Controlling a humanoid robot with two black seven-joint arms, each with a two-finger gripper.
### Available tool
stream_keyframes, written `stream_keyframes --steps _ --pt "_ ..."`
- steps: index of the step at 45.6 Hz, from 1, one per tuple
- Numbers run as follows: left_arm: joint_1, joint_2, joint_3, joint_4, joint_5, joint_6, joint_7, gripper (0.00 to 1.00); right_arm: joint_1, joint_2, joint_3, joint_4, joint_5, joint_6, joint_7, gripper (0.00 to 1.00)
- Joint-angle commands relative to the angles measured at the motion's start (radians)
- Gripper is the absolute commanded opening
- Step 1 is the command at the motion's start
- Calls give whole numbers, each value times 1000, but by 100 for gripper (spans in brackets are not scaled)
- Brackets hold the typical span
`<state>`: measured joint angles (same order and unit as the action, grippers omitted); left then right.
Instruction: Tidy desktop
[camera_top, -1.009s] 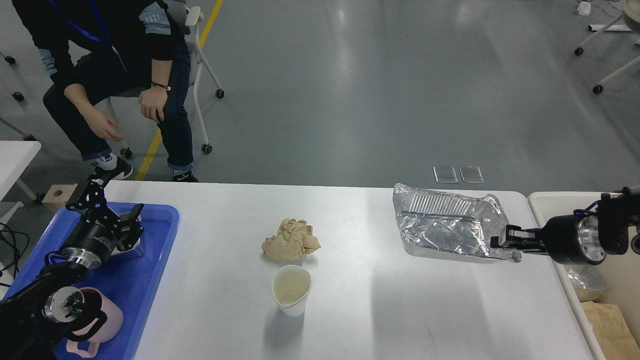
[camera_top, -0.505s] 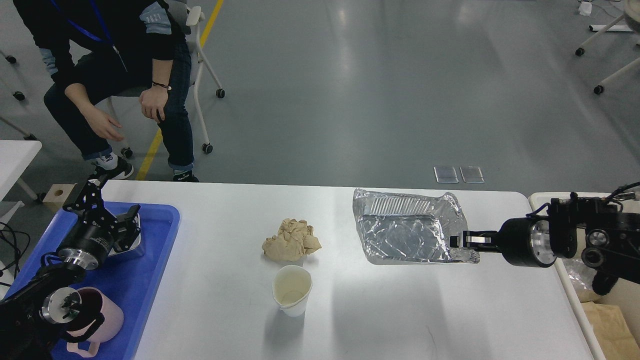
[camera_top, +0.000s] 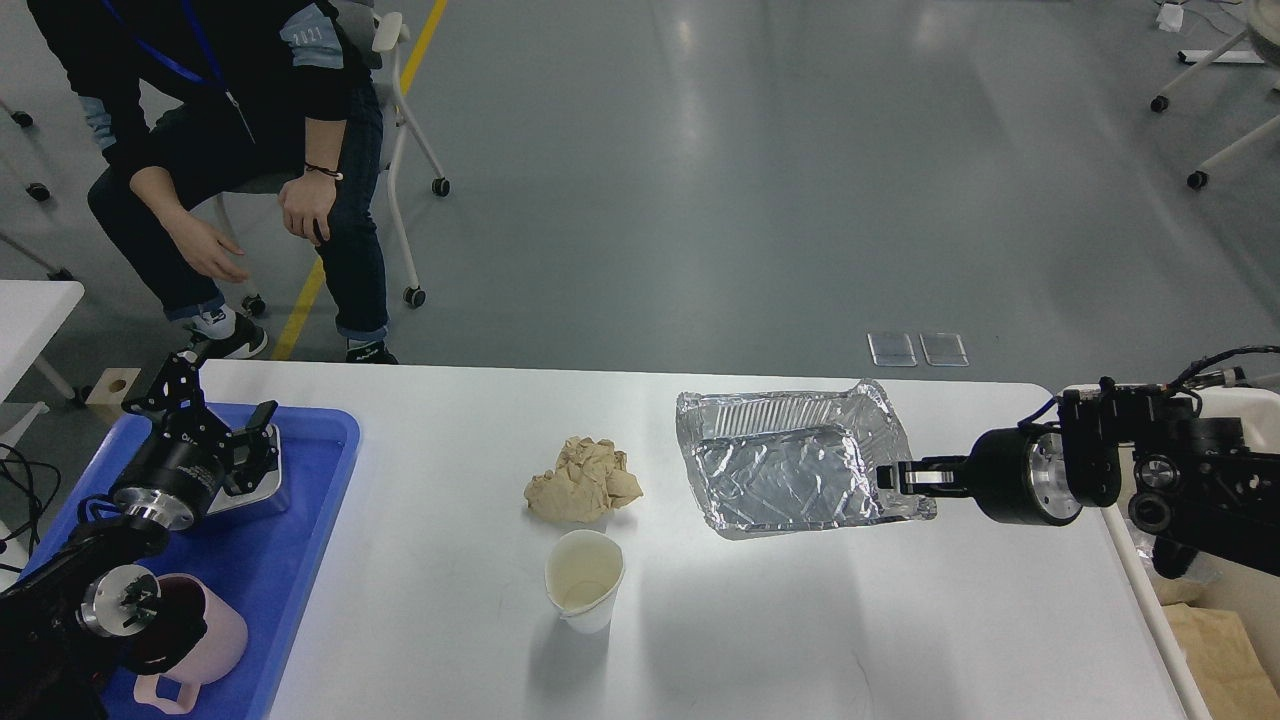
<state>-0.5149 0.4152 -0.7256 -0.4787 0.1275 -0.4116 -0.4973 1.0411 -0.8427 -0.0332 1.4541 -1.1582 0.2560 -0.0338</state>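
Observation:
The white desktop (camera_top: 450, 640) carries a crumpled brown paper ball (camera_top: 583, 480) near its middle. A white paper cup (camera_top: 584, 580) stands upright just in front of the ball. Right of the ball is a crinkled foil tray (camera_top: 790, 470), and my right gripper (camera_top: 897, 477) is shut on its right rim. My left gripper (camera_top: 250, 445) hangs over the far part of the blue tray (camera_top: 280, 570), well above a pale silvery object (camera_top: 255, 490). Its fingers are open and do not hold that object.
A pink mug (camera_top: 200, 645) sits at the near end of the blue tray, partly behind my left arm. A cream bin (camera_top: 1225, 640) with brown paper inside stands off the table's right edge. A seated person (camera_top: 230, 130) is beyond the far left corner.
My right gripper has carried the foil tray leftward from the table's right end toward the middle. My left gripper shifted slightly over the blue tray.

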Motion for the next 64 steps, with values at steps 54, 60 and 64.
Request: stream_keyframes --steps 54,60,64 --pt "-171 698 301 -84 318 -150 14 98 2 -52 9 2 3 0 0 0" --pt "-232 731 301 -97 575 -176 -6 98 5 -50 7 2 3 0 0 0" --pt "-257 757 301 -112 691 -203 -27 98 11 -50 6 2 3 0 0 0"
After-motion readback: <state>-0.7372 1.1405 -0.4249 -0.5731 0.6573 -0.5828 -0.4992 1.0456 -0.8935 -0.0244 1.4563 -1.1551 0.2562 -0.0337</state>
